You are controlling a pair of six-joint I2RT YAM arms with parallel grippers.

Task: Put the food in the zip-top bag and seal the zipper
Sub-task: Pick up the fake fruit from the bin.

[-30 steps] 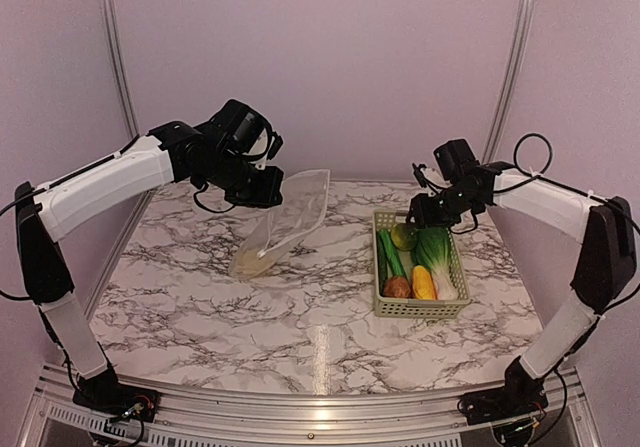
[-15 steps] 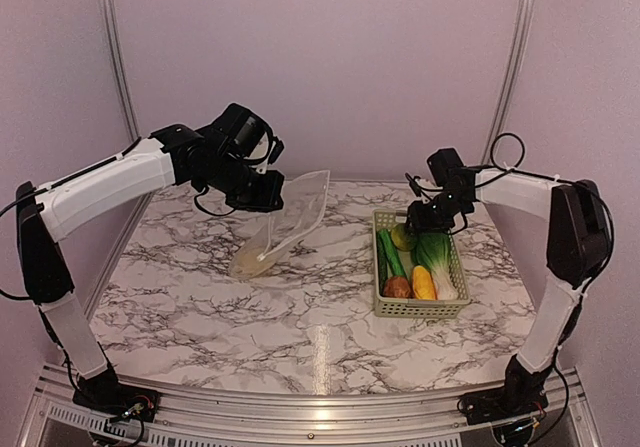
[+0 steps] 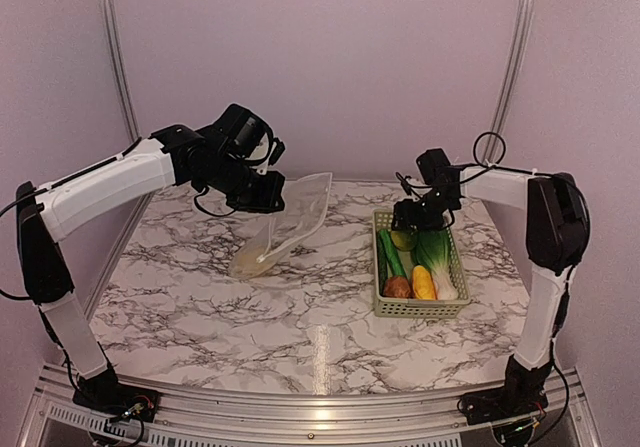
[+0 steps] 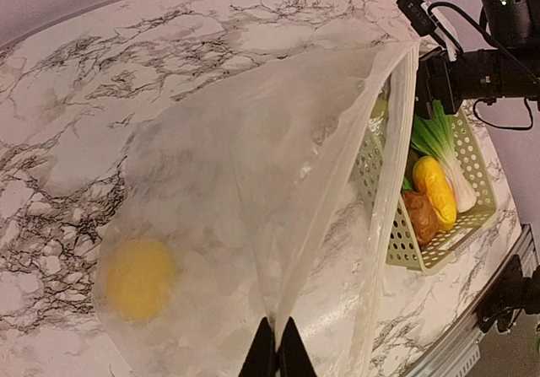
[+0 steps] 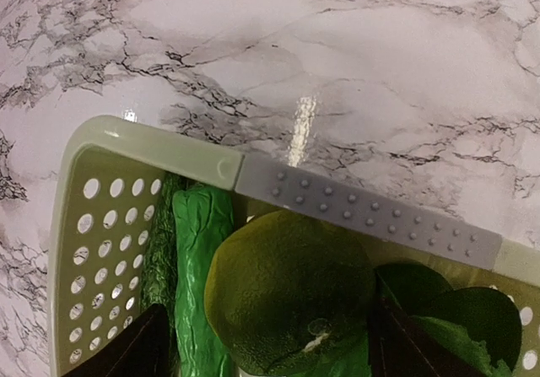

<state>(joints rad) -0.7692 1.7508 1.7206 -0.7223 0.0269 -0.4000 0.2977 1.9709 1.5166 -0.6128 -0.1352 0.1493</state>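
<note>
My left gripper (image 3: 262, 193) is shut on the mouth edge of the clear zip-top bag (image 3: 288, 219) and holds it lifted and hanging open; the pinch shows in the left wrist view (image 4: 277, 353). A round yellow piece (image 4: 139, 277) lies at the bag's bottom (image 3: 254, 260). My right gripper (image 3: 408, 223) is open and low over the far end of the pale green basket (image 3: 420, 310). Its fingers straddle the yellow-green lemon (image 5: 291, 293) without closing on it. The cucumber (image 3: 391, 252), bok choy (image 3: 437, 252), corn (image 3: 424, 283) and brown item (image 3: 397, 287) lie in the basket.
The basket's far rim (image 5: 143, 149) carries a grey dotted strip (image 5: 363, 212) just ahead of the right fingers. The bag's mouth (image 4: 396, 115) hangs close to the basket's left wall (image 4: 396, 242). Metal frame posts stand at the back corners.
My right gripper has moved left and down, from above the basket's back right to low over the lemon. The left arm and the bag have stayed put.
</note>
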